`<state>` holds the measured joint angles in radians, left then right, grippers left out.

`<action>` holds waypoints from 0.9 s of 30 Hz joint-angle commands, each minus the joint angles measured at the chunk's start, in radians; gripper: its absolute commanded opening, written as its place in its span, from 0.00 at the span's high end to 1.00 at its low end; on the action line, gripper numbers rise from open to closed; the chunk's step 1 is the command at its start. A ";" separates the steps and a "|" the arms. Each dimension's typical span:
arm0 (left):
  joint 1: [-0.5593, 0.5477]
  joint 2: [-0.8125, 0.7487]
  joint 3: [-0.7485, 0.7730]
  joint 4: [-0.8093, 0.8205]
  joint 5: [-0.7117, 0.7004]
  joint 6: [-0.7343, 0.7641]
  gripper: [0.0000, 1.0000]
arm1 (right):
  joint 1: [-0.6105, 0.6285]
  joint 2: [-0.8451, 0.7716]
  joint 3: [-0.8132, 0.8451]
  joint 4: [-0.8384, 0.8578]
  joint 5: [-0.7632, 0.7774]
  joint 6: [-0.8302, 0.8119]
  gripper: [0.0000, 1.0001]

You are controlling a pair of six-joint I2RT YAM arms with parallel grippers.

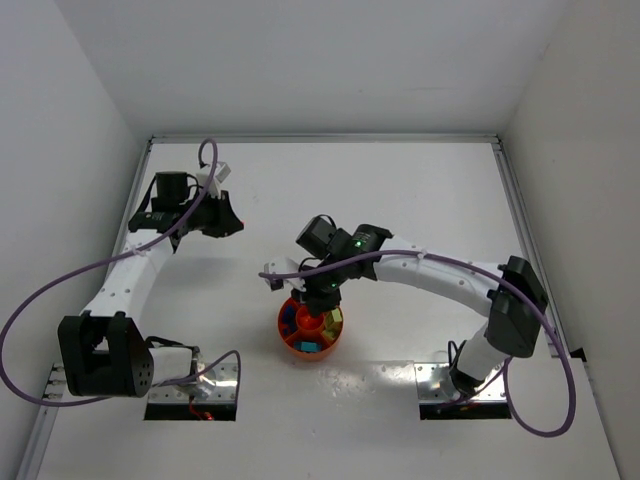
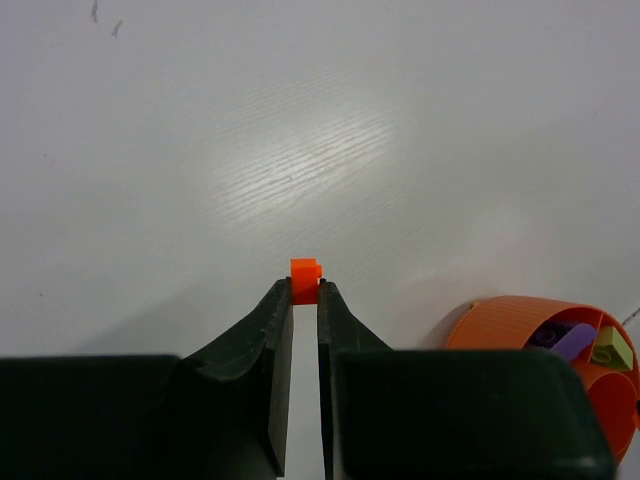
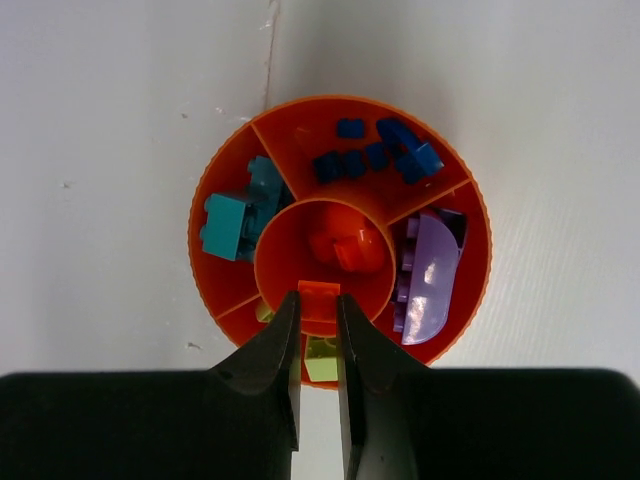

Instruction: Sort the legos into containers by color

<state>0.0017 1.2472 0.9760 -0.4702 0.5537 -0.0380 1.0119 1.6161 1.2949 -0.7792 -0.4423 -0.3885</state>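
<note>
The round orange-red divided tray sits at the table's near middle. In the right wrist view its rim rings wedges of teal bricks, blue bricks, purple bricks and a yellow-green brick. The centre cup holds orange-red bricks. My right gripper is shut on an orange-red brick just above the cup's near edge; it also shows from above. My left gripper is shut on a small orange-red brick, off to the tray's far left.
The tray's edge shows at the lower right of the left wrist view. White walls close the table on three sides. Purple cables loop beside both arm bases.
</note>
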 commanded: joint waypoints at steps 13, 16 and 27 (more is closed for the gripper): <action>0.009 -0.038 -0.003 0.018 0.028 0.030 1.00 | 0.008 0.016 -0.017 0.012 0.028 -0.023 0.53; 0.009 -0.051 -0.013 0.018 0.028 0.039 1.00 | 0.008 0.016 -0.017 0.012 0.028 -0.023 0.51; 0.020 -0.140 -0.042 0.018 0.094 0.079 1.00 | -0.155 -0.007 0.099 0.101 -0.042 0.234 0.57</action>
<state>0.0021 1.1652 0.9310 -0.4732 0.6064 0.0189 0.9268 1.6314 1.3582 -0.7170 -0.4530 -0.2348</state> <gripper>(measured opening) 0.173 0.427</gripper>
